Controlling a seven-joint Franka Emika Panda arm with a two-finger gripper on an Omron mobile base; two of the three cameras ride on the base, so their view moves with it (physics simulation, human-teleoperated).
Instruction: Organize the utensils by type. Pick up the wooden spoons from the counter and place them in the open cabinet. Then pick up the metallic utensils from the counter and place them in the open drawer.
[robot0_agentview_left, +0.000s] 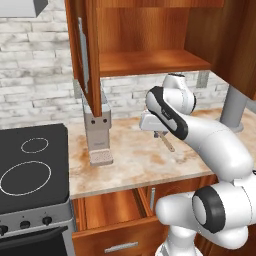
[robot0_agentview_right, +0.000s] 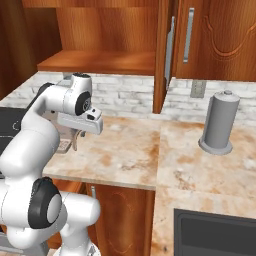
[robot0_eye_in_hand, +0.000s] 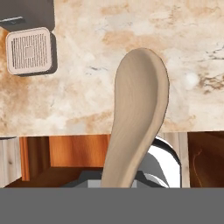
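Marble counter (robot0_agentview_left: 125, 165) seen below raised gripper (robot0_agentview_left: 161, 135); wooden spoon (robot0_eye_in_hand: 138, 113) pinched between fingers, bowl pointed outward. Open drawer (robot0_agentview_left: 112, 207) seen under counter edge.

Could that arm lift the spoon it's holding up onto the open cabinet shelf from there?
Probably yes: the gripper holds the wooden spoon above the counter, and the cabinet shelf overhead looks open, its door swung aside.
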